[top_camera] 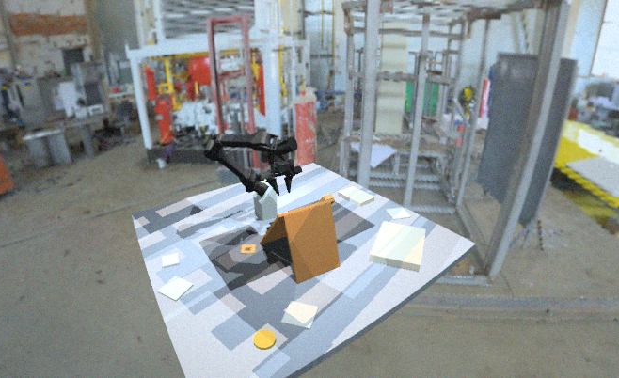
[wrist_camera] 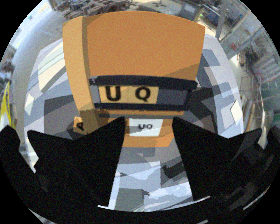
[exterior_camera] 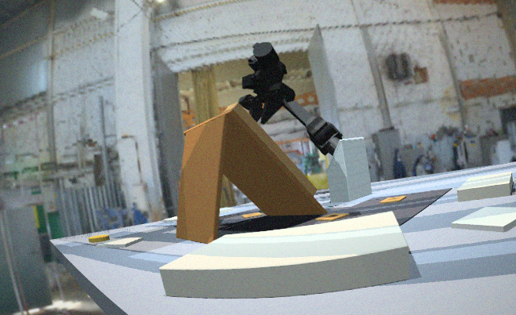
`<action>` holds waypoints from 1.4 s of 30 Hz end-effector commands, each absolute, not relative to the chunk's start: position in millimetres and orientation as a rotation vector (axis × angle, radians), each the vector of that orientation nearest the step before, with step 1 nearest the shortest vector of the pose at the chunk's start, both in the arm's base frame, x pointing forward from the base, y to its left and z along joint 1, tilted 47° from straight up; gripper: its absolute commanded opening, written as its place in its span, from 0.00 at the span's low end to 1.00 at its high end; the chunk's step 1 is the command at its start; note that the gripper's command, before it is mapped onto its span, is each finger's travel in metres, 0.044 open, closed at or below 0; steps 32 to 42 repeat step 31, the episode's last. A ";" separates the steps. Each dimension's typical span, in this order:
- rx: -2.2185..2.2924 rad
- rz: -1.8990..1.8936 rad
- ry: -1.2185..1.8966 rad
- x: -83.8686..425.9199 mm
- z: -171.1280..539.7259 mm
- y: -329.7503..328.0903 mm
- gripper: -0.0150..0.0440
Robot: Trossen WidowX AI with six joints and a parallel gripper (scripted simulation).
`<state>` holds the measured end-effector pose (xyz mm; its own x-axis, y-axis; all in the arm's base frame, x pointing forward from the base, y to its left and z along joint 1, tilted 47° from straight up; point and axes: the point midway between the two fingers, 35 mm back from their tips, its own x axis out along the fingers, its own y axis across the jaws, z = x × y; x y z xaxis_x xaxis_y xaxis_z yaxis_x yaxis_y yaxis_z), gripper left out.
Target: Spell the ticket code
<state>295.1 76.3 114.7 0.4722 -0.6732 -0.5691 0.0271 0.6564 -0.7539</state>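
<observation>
The orange board point(top_camera: 313, 244) point(exterior_camera: 199, 188) point(wrist_camera: 146, 45) stands tilted on the counter. Its dark letter rail point(wrist_camera: 172, 96) holds a U tile point(wrist_camera: 111, 94) near the left end and a Q tile point(wrist_camera: 143, 94) beside it; the right part is bare. The white ticket point(wrist_camera: 145, 127) below the rail appears to read UQ. A loose tile point(wrist_camera: 80, 125) with an A lies left of the board. Other loose tiles show in the top view point(top_camera: 248, 249) and the exterior view point(exterior_camera: 332, 216) point(exterior_camera: 393, 199); their letters are unreadable. My gripper point(top_camera: 283, 193) point(exterior_camera: 261, 121) point(wrist_camera: 149, 121) is open and empty, raised in front of the rail.
A large pale block point(top_camera: 398, 246) point(exterior_camera: 288, 266) lies beside the board. A smaller pale block point(top_camera: 356, 196) point(exterior_camera: 485, 186) and several thin pale slabs lie around the counter. A yellow disc point(top_camera: 264, 339) point(exterior_camera: 99, 238) is near one edge. The pale arm base point(top_camera: 265, 204) point(exterior_camera: 348, 170) stands in front of the board.
</observation>
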 end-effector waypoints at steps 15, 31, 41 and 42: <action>-0.764 -0.333 0.698 242.7 127.5 117.2 1.00; -0.764 -0.333 0.698 242.7 127.5 117.2 1.00; -0.764 -0.333 0.698 242.7 127.5 117.2 1.00; -0.764 -0.333 0.698 242.7 127.5 117.2 1.00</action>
